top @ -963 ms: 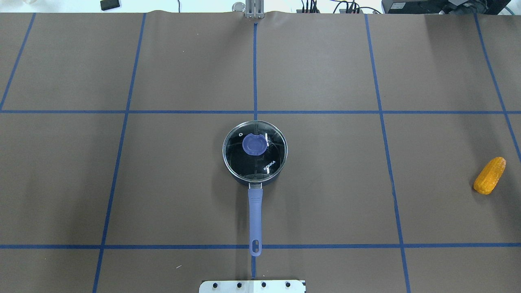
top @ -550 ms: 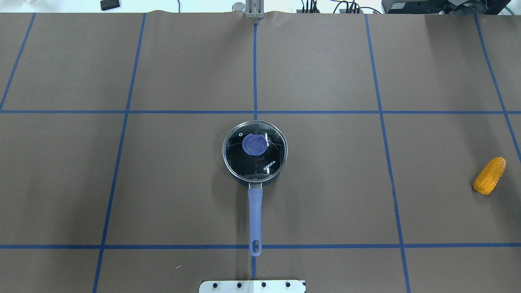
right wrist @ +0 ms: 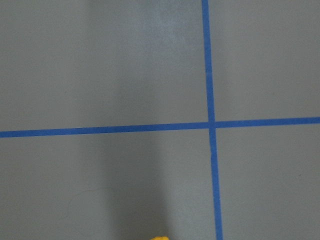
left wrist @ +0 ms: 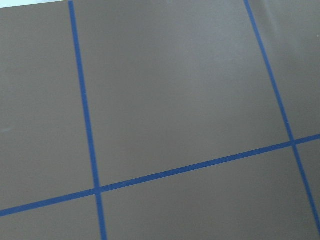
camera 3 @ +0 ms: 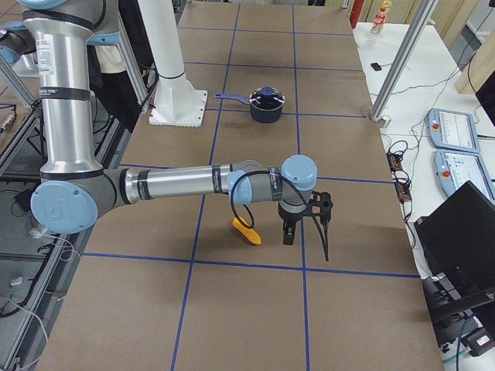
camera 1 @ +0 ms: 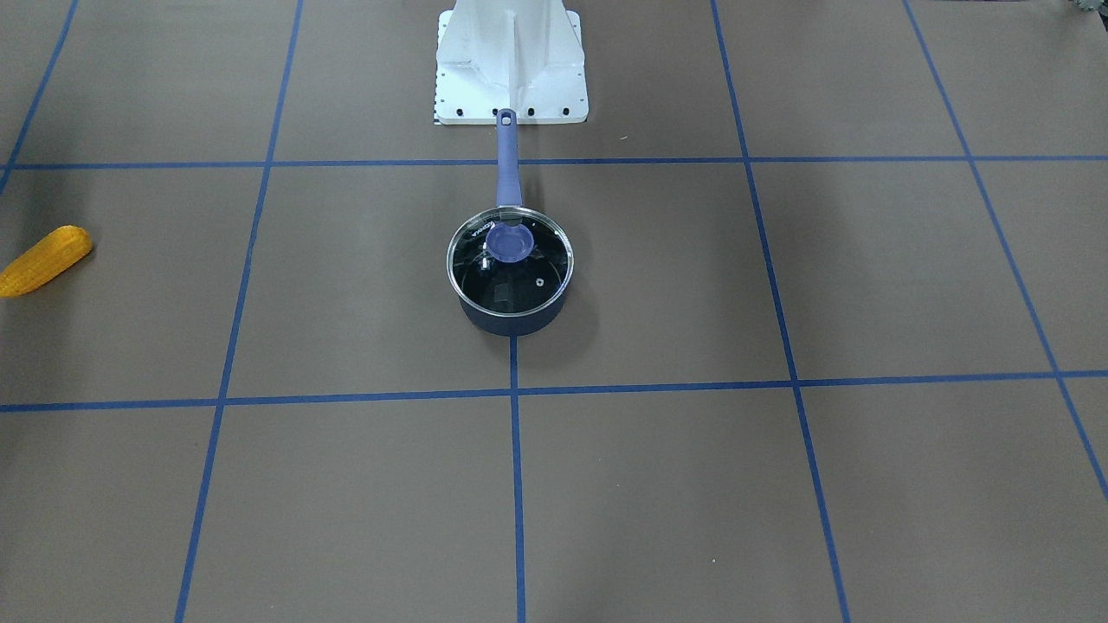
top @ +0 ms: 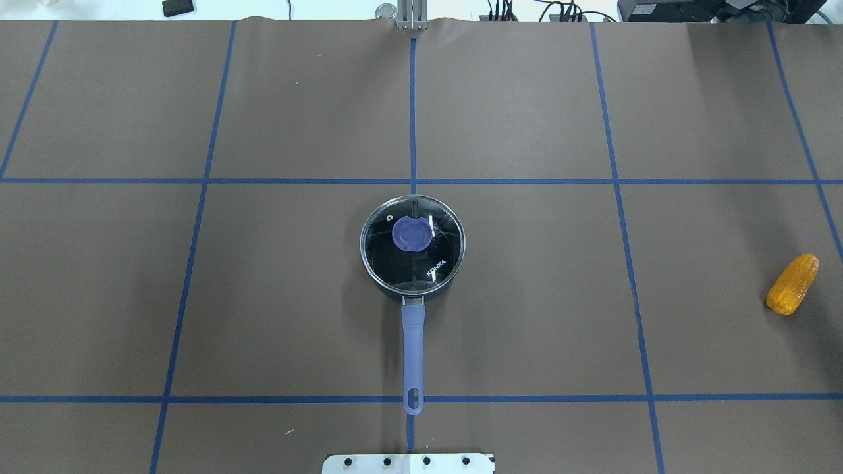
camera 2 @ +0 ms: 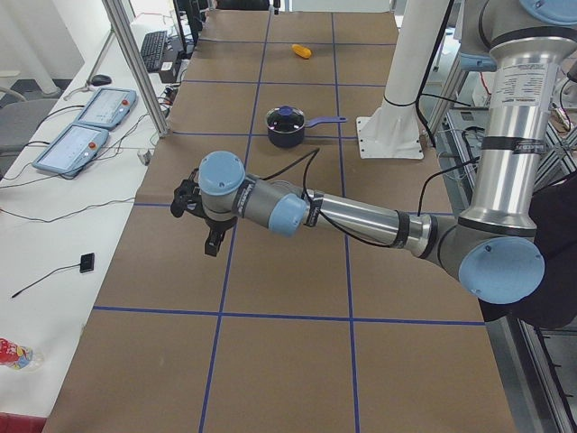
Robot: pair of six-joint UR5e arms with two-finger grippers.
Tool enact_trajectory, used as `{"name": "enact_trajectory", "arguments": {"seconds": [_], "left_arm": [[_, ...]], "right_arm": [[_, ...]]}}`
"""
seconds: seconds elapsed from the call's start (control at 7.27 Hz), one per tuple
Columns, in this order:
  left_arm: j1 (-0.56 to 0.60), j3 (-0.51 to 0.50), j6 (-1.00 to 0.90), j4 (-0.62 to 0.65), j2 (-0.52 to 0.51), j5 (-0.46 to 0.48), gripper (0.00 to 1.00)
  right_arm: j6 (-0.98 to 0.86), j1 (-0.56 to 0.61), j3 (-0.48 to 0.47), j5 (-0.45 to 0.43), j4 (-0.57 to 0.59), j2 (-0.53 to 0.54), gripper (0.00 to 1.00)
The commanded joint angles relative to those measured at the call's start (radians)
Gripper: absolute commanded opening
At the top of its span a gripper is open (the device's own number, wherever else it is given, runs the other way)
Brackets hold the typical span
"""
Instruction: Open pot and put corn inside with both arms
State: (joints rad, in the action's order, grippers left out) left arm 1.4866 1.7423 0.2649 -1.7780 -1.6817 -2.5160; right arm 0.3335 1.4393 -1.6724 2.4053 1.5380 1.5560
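Pot (top: 411, 247) lidded, corn (top: 792, 284) well apart; only side views show left end effector (camera 2: 212, 245), right end effector (camera 3: 288, 234); both open

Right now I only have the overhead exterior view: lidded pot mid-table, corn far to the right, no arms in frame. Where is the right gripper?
Observer: In the exterior right view, the right gripper hangs above the table, pointing down, close beside the corn with a gap between them.
Operator: And the left one?
Observer: In the exterior left view, the left gripper hangs over the table's end on the robot's left, well away from the pot.
Operator: Does the right wrist camera see the corn?
Observer: Barely: only a yellow sliver shows at the bottom edge of its picture.
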Motion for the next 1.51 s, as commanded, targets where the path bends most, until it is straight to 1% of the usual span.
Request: {"name": "enact_trajectory", "arguments": {"seconds": [0.0,0.14,0.28,0.41,0.55,0.69,0.83,0.96,1.1,1.24,1.38], "left_arm": [[-0.167,0.081,0.318,0.0,-0.094,0.011,0.98],[-0.231,0.091,0.446,0.0,-0.158,0.043,0.98],[-0.326,0.111,0.555,0.002,-0.206,0.125,0.98],[-0.424,0.127,0.683,0.024,-0.273,0.196,0.98],[-0.492,0.158,0.754,0.105,-0.339,0.239,0.98],[-0.564,0.189,0.805,0.22,-0.422,0.317,0.98],[-0.624,0.207,0.847,0.302,-0.484,0.369,0.98],[-0.665,0.206,0.897,0.308,-0.513,0.381,0.98],[-0.707,0.194,0.933,0.31,-0.544,0.426,0.98],[-0.733,0.175,0.947,0.308,-0.558,0.448,0.98],[-0.735,0.159,0.948,0.308,-0.576,0.457,0.98]], "right_arm": [[0.179,-0.077,0.005,0.041,-0.004,0.024,1.0],[0.244,-0.107,0.0,0.043,-0.006,0.032,1.0],[0.258,-0.14,0.005,0.031,-0.077,0.073,1.0],[0.312,-0.152,0.02,0.031,-0.14,0.094,1.0],[0.358,-0.172,0.029,0.025,-0.165,0.096,1.0],[0.36,-0.183,0.037,-0.004,-0.185,0.11,1.0],[0.367,-0.195,0.042,-0.006,-0.205,0.113,1.0],[0.41,-0.229,0.042,-0.037,-0.21,0.107,1.0],[0.42,-0.24,0.057,-0.047,-0.235,0.11,1.0],[0.439,-0.249,0.075,-0.049,-0.28,0.111,1.0],[0.468,-0.272,0.089,-0.051,-0.309,0.111,1.0]]}}
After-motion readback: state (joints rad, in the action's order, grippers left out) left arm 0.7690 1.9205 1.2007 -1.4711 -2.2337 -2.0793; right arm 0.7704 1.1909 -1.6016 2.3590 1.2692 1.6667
